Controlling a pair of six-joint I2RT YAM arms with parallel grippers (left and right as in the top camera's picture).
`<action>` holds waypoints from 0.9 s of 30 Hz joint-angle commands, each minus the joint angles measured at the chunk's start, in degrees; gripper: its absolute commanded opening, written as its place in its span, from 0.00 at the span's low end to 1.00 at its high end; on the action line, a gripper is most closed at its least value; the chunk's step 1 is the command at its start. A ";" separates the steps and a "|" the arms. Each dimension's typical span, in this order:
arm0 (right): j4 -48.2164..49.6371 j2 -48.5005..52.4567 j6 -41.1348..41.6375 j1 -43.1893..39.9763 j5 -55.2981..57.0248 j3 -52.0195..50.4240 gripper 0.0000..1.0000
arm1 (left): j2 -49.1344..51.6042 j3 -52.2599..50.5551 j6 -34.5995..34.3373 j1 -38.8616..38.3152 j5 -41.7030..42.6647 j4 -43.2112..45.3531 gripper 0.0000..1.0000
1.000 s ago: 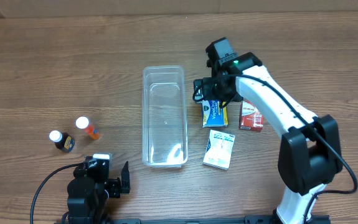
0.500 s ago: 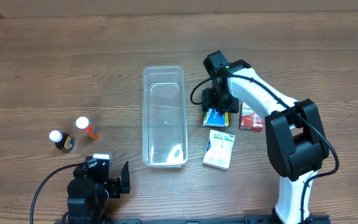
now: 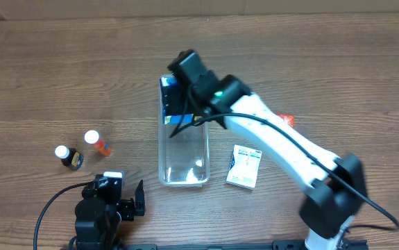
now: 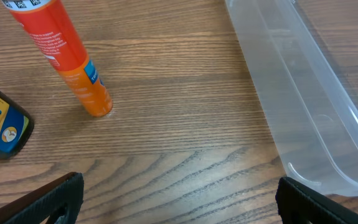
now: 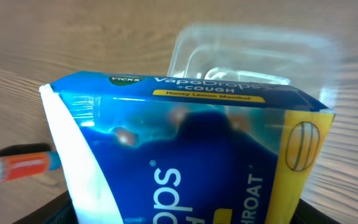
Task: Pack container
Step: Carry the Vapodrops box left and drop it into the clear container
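The container (image 3: 183,182) lies lengthwise mid-table (image 3: 46,69). The right gripper (image 3: 180,104) is clamped on a blue cough-drop box (image 5: 185,155), held over the container's 12 o'clock end. A white box (image 3: 244,167) lies at its 4 o'clock. The arm hides most of a red box (image 3: 287,119) at 3 o'clock. An orange bottle (image 3: 96,142) and a dark bottle (image 3: 69,157) stand at 8 o'clock. The left gripper (image 4: 179,208), spread wide and empty, sits at 7 o'clock.
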 commanded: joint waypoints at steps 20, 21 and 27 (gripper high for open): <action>-20.48 -11.85 -1.42 -9.70 4.11 4.48 1.00 | -0.42 -0.20 -0.35 0.24 -0.02 0.17 1.00; -26.03 -11.93 -0.96 -11.47 4.11 4.42 1.00 | -0.42 -0.20 -0.35 0.24 -0.02 0.17 1.00; -28.30 -11.47 2.01 -13.64 -2.49 -16.96 1.00 | -0.42 -0.20 -0.35 0.24 -0.02 0.17 1.00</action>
